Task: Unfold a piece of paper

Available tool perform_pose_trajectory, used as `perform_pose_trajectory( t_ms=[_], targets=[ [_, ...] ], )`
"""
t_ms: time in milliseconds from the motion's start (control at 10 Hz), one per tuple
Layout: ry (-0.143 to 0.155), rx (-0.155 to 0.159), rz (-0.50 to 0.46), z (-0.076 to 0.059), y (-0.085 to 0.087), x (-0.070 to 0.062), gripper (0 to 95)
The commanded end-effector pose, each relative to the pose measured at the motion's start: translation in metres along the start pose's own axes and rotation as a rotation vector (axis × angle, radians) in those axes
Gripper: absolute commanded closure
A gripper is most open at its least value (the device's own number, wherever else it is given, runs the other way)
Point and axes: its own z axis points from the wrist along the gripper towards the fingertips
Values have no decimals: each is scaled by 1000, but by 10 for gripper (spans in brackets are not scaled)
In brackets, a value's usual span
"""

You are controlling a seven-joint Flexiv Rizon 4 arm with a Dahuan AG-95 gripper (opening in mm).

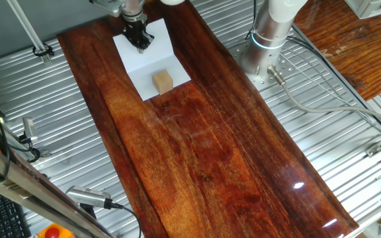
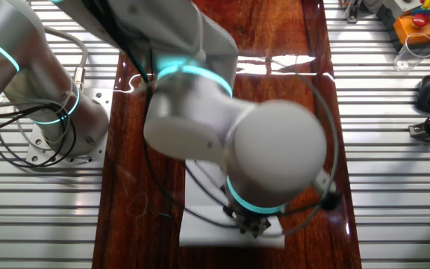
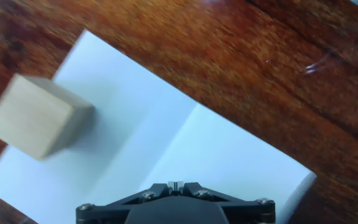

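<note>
The white piece of paper [image 1: 164,58] lies folded at the far end of the dark wooden board [image 1: 210,152]. A small tan wooden block [image 1: 163,81] stands on its near part. In the hand view the block [image 3: 36,115] is at the left and the paper's upper flap [image 3: 241,162] rises toward my fingers. My gripper [image 1: 139,43] is above the far part of the paper. Its jaws [image 3: 175,185] are closed with nothing between them. In the other fixed view the arm hides most of the paper [image 2: 200,228] and the gripper [image 2: 254,226].
The arm's base [image 1: 263,46] stands on the slatted metal table right of the board, with cables [image 1: 323,106] trailing from it. An orange button box [image 2: 416,22] and a clear cup [image 2: 413,51] sit at the far side.
</note>
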Motion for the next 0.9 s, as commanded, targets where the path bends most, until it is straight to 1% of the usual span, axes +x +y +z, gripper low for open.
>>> perform_pose_trajectory(
  t_ms=[100, 300, 400, 900],
  targets=[
    [-1, 4, 0, 7, -2, 3, 950],
    [-6, 7, 5, 16, -2, 5, 950],
    [-8, 8, 4, 18, -2, 5, 950],
    [-6, 11, 0, 19, -2, 5, 950]
  ],
)
